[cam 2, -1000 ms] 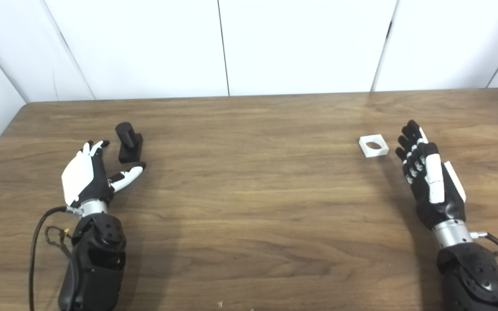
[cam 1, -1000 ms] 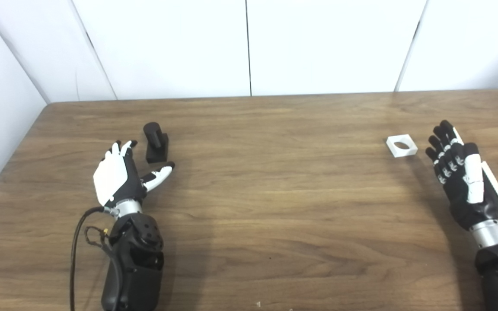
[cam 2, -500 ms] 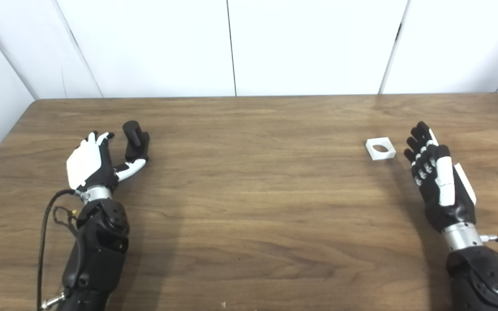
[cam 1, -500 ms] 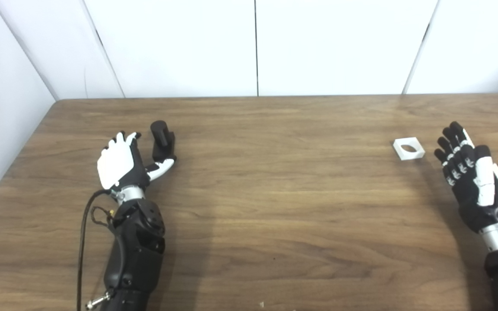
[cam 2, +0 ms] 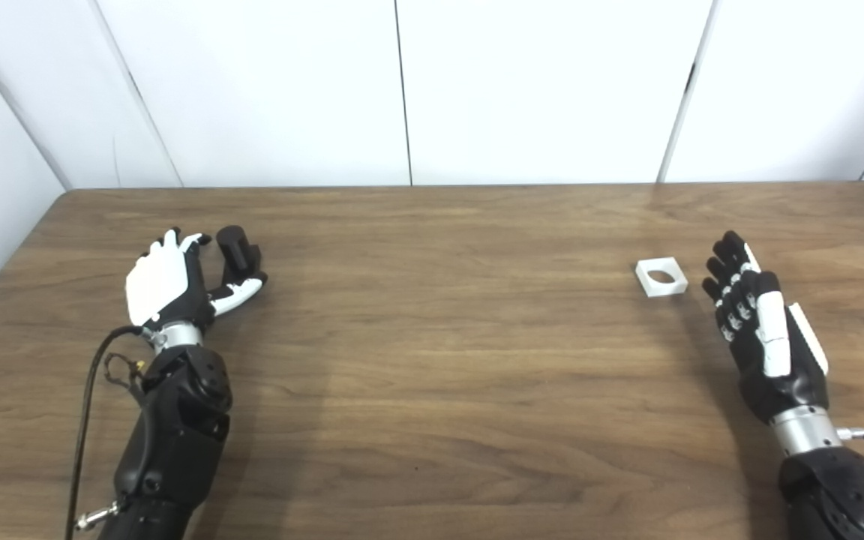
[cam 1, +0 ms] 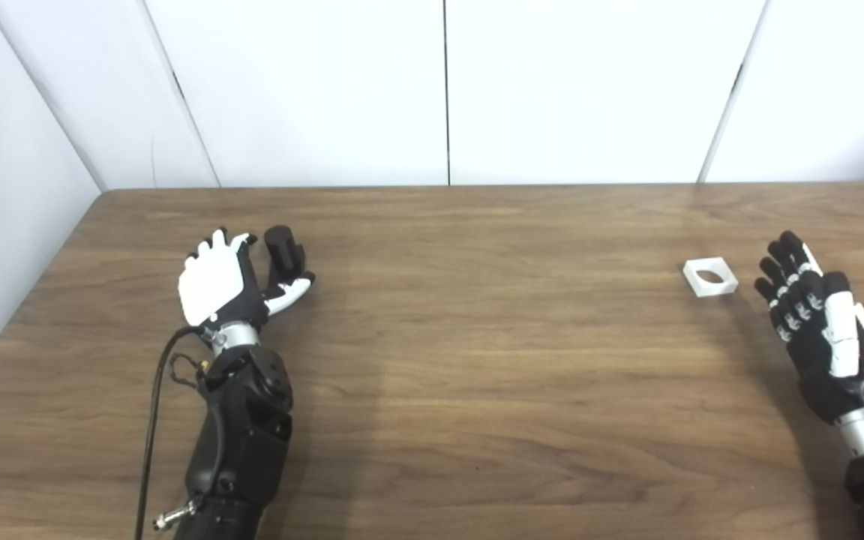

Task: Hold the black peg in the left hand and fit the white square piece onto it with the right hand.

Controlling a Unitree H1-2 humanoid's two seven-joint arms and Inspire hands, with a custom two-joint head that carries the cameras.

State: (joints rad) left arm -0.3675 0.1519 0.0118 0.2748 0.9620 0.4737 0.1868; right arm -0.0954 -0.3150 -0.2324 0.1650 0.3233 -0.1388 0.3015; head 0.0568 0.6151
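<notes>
White wall panels back a wooden desk (cam 1: pixel 477 360). Left hand (cam 1: pixel 222 281), fingers (cam 1: pixel 291 289) spread, cups the upright black peg (cam 1: pixel 284 253) without gripping. Right hand (cam 1: pixel 822 326), open, lies beside the white square piece (cam 1: pixel 710 276).

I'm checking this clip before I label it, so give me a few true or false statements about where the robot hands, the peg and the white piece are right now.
1. The left robot hand is open beside the black peg. True; its thumb reaches in front of the peg's base.
2. The white square piece is already on the peg. False; it lies on the table, far to the right of the peg.
3. The right robot hand holds the white piece. False; it is open and apart from the piece, just right of it.
4. The white piece has a round hole through it. True.
5. The peg has been lifted clear of the table. False; it stands on the wood.
</notes>
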